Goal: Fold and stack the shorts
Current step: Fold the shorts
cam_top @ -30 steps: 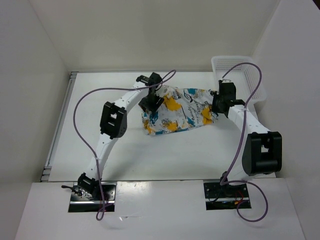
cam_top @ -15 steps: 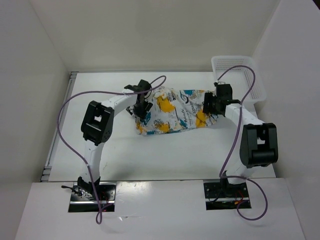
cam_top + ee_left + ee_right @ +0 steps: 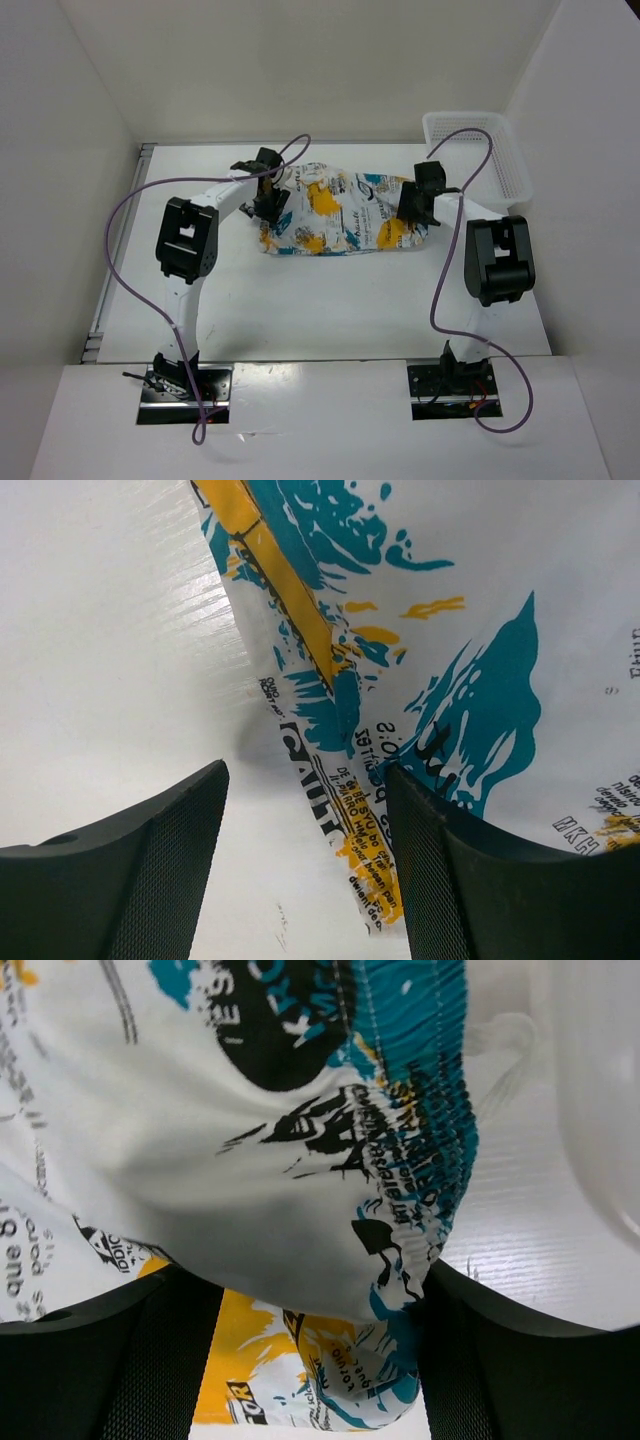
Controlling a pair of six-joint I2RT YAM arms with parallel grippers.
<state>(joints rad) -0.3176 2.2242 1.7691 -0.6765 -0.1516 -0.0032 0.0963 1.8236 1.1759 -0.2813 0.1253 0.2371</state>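
One camera looks down from high on the near side over the whole surface (image 3: 330, 300), while both wrist cameras look closely at the shorts (image 3: 345, 215) it also shows.

The white perforated basket (image 3: 500, 118) is sitting at the far right corner of the white table (image 3: 330, 300), close by the right wall (image 3: 590, 150). A grey rail (image 3: 118, 250) is running along the table's left edge. A pale curved blur (image 3: 600, 1090) is showing on the right wrist camera, possibly that basket.
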